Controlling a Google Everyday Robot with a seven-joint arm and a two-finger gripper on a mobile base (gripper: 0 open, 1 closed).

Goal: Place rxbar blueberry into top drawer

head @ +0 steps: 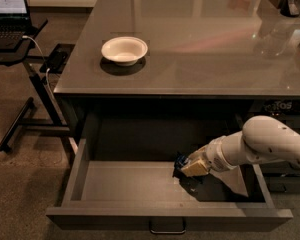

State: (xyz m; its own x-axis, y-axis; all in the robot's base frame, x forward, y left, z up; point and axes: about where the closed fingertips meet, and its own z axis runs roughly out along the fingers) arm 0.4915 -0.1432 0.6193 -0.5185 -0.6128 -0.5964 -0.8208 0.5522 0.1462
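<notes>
The top drawer is pulled open below the grey counter, with its metal loop handle at the front. My gripper reaches in from the right, low inside the drawer near its middle. It is opening around the rxbar blueberry, a small dark blue bar showing at the fingertips just above the drawer floor. The white arm crosses the drawer's right side.
A white bowl stands on the counter at the left. A laptop on a black stand is at the far left. Dark cabinet drawers lie behind the arm at the right.
</notes>
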